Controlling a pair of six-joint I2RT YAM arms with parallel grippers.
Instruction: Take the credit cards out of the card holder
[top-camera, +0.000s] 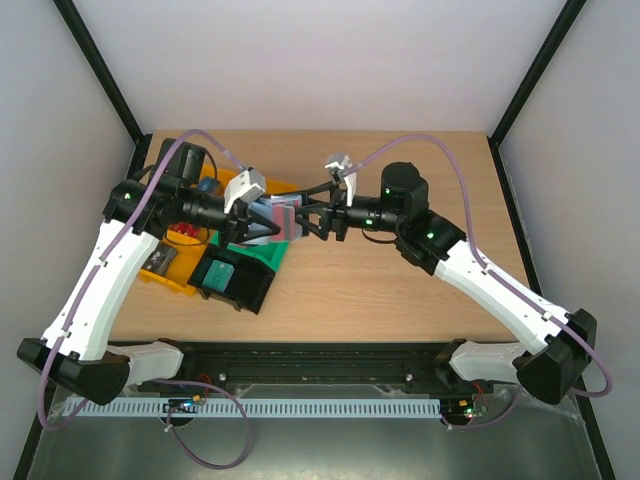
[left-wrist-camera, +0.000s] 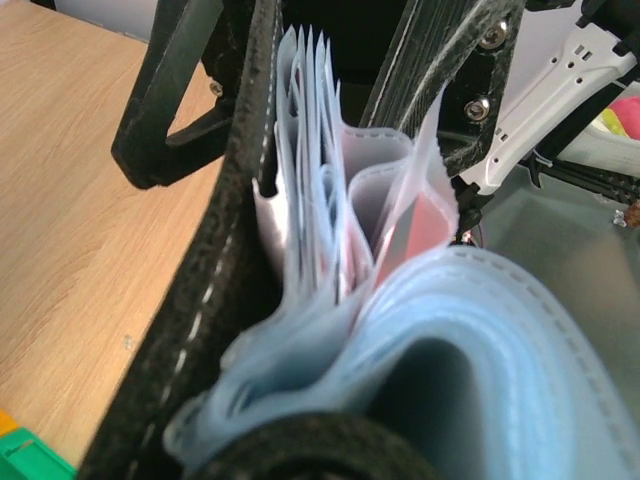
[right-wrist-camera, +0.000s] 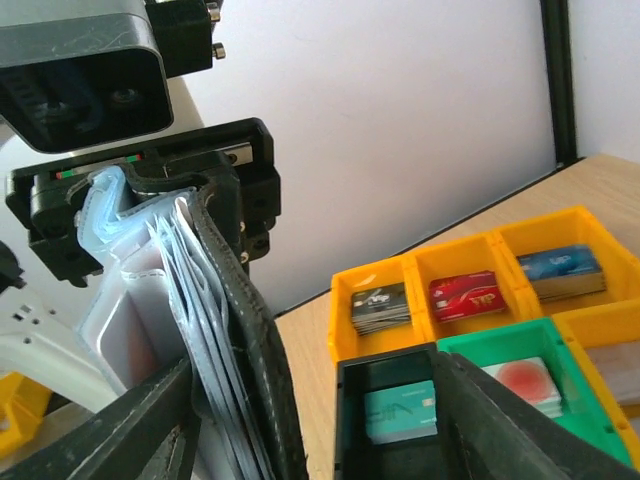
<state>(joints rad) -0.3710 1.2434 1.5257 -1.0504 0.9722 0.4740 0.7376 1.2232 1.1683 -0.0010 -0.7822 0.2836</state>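
Black card holder (right-wrist-camera: 238, 310), pinched by the left hand (top-camera: 262, 222). The right hand (top-camera: 310, 222), fingers spread, should close on the holder.

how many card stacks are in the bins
5: dark stack, red stack, blue stack in yellow compartments; teal stack in black bin; white-red stack in green bin; others may be hidden.

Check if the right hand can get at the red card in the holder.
Likely yes. The left hand holds the card holder with its pockets fanned open toward the right hand, whose open fingers straddle it. The red card shows in one open pocket.
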